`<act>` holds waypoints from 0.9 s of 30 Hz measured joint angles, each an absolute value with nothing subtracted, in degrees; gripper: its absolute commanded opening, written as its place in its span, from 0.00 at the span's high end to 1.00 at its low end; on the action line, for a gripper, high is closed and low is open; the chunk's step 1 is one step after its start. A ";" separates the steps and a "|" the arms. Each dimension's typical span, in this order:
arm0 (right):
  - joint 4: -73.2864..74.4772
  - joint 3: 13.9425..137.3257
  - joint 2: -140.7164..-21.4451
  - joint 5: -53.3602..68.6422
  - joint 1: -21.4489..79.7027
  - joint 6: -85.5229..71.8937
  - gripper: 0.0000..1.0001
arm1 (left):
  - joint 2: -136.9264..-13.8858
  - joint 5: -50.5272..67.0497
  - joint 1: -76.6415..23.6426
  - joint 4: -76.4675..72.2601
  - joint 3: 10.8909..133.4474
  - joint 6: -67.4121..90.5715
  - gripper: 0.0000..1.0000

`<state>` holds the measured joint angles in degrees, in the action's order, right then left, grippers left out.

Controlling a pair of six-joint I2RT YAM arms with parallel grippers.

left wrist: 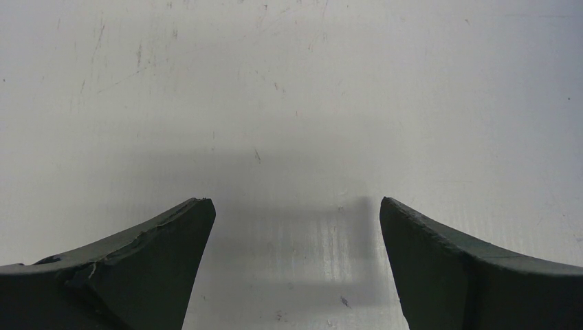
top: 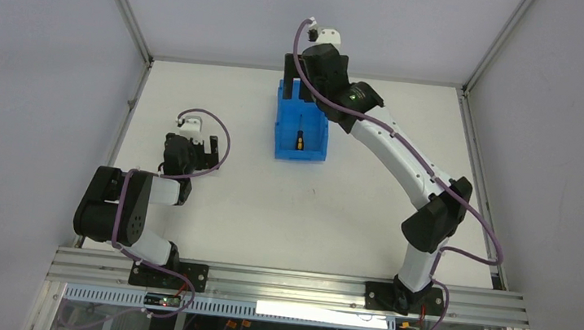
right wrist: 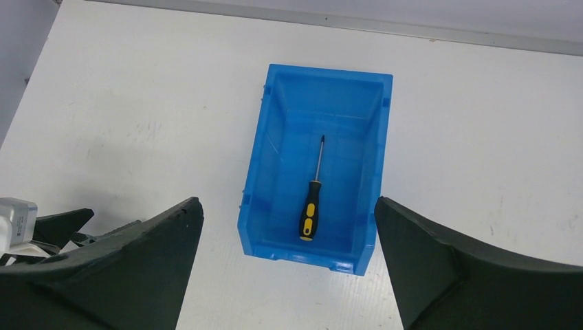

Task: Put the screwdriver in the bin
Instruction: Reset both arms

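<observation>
The screwdriver (top: 299,140) lies flat on the floor of the blue bin (top: 279,128), at the back middle of the table. In the right wrist view the screwdriver (right wrist: 313,199) has its black and yellow handle toward the bin's (right wrist: 255,185) low front lip and its shaft toward the back wall. My right gripper (top: 297,90) is open and empty, held high above the bin's back end; its jaws (right wrist: 287,201) stand wide apart and touch nothing. My left gripper (top: 210,152) is open and empty over bare table at the left (left wrist: 295,201).
The white table (top: 365,214) is enclosed by grey walls, with a metal frame post at each back corner. The left arm's wrist (right wrist: 20,223) shows at the bottom left of the right wrist view.
</observation>
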<state>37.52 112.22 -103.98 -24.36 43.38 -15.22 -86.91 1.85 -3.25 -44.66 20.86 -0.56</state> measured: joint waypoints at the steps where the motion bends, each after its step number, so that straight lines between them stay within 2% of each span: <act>1: 37.54 111.96 -103.57 -24.53 43.38 -14.57 0.01 | -86.91 1.85 -3.25 -44.69 20.86 -0.56 0.00; 9: 37.78 109.89 -100.31 -24.80 40.80 -10.26 0.01 | -86.91 1.85 -3.25 -44.66 20.86 -0.56 0.00; 27: 40.07 98.24 -88.75 -11.16 17.74 -7.70 0.01 | -86.91 1.85 -3.25 -44.69 20.86 -0.56 0.00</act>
<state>40.07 98.24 -88.75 -11.16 17.74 -7.70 -86.91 1.85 -3.25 -44.69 20.86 -0.56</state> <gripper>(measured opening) 0.991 0.996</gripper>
